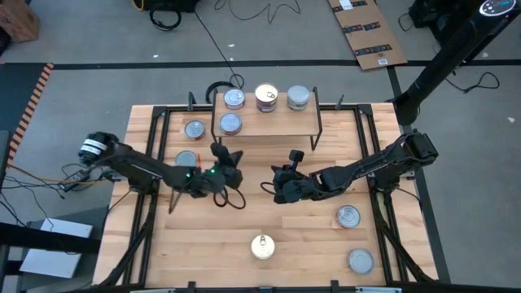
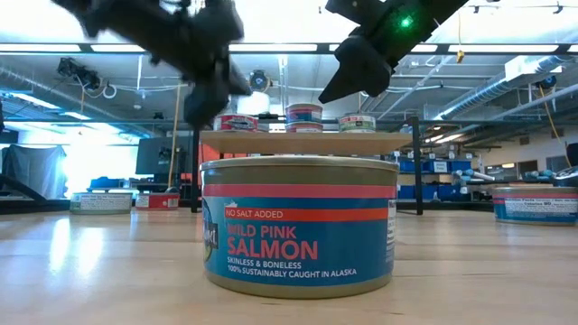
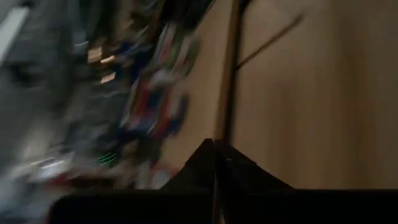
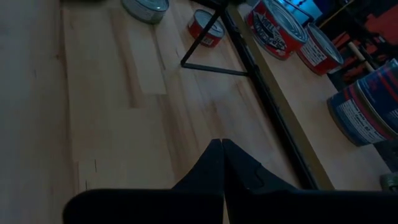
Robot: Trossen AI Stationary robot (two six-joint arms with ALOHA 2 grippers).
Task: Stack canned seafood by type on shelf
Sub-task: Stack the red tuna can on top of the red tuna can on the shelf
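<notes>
More than four cans [image 1: 264,98] on shelf [image 1: 269,131]

The table [image 1: 244,236] is pale wood in long boards, smooth with a soft satin sheen, edged by thin matt black metal rails. The shelf [image 1: 269,126] has the same light wood for its board, on thin black metal legs. The near can [image 2: 299,226] has a glossy printed paper or film label in blue and red, with bare shiny metal rims above and below. The cans on the shelf [image 1: 266,98] show bright, reflective metal tops. Both arms are matt dark plastic or metal. A brown cardboard sheet [image 1: 368,32] lies on the grey, dull floor beyond.
</notes>
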